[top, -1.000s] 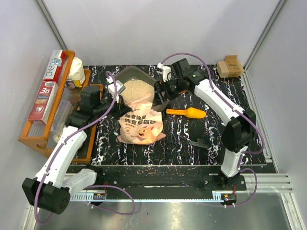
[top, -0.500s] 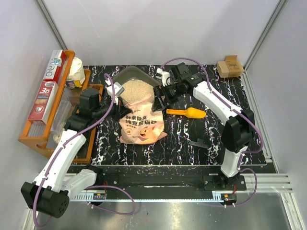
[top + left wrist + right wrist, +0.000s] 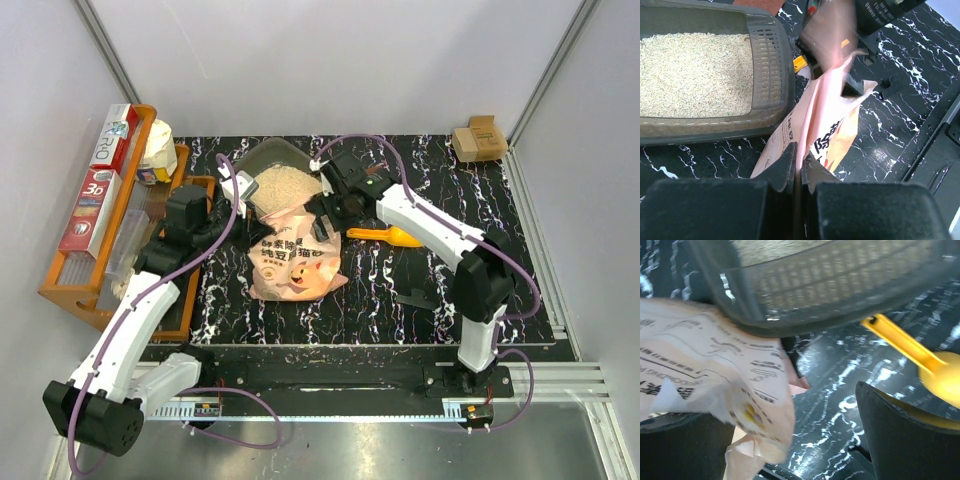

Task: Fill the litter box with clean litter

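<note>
**Litter in the box, bag pinched on the left, right jaws wide**

Litter lies as a pale tan bed in the box, ahead of my left gripper and off to its left side. The grains cover the floor of the box as far as I can see it. Its near wall, with a perforated end panel, stands just beyond the fingertips.

My left gripper is clamped on the bag. The two dark fingers meet on a thin pink fold of its edge, with no gap between them. From that pinch the bag rises away from the hand, and its top edge runs up toward the right gripper.

The right gripper's jaws stand wide apart. In its wrist view the bag's crumpled, rolled edge hangs between them. It lies on the left-hand finger, well apart from the right-hand one, and I see no squeeze on it. Straight ahead of those jaws is the box's perforated wall. The scoop lies on the black marbled table ahead and to the right, its handle pointing toward the box.

From above, the two grippers sit at either upper corner of the bag. The box is just past them, touching or nearly touching the bag's top. A rack stands out beyond my left arm.
</note>
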{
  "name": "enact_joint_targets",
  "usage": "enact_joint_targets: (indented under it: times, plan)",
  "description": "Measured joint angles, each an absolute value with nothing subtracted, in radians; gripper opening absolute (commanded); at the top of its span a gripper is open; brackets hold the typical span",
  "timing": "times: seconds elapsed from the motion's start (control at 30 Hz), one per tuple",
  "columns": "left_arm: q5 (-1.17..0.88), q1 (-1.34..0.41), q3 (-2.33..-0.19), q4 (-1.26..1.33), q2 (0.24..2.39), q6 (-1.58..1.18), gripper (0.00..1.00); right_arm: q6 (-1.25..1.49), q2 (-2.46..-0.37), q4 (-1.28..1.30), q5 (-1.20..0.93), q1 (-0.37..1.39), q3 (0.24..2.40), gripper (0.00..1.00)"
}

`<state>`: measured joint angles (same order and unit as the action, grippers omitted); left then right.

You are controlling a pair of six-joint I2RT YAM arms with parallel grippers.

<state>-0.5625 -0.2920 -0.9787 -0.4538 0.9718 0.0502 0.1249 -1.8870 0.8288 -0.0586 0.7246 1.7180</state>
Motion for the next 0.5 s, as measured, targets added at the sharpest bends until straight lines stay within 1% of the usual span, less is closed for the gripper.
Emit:
enact_joint_targets:
  times: [0.17,0.23,0.3,0.33,0.4,0.43,0.5]
  plan:
    - [-0.555,-0.295,-0.979,-0.453,0.970,0.052,0.00,0.143,-1.797,0.854,0.133,0.724,1.689,1.00]
    - [-0.551,-0.295,-0.979,-0.452,0.969,0.052,0.00,0.139,-1.756,0.860,0.175,0.715,1.673,0.98]
    - [-0.548,-0.295,-0.979,-0.451,0.969,0.052,0.00,0.132,-1.725,0.865,0.179,0.696,1.654,0.87]
    - [-0.548,-0.294,-0.979,-0.450,0.969,0.052,0.03,0.130,-1.720,0.868,0.168,0.683,1.649,0.74]
    - [-0.556,-0.294,-0.979,-0.448,0.970,0.051,0.11,0.116,-1.720,0.866,0.100,0.668,1.639,0.67]
    - [-0.565,-0.294,-0.979,-0.448,0.970,0.051,0.21,0.104,-1.722,0.867,0.062,0.664,1.634,0.65]
    - [-0.592,-0.294,-0.979,-0.440,0.970,0.049,0.32,0.083,-1.728,0.869,-0.010,0.663,1.632,0.61]
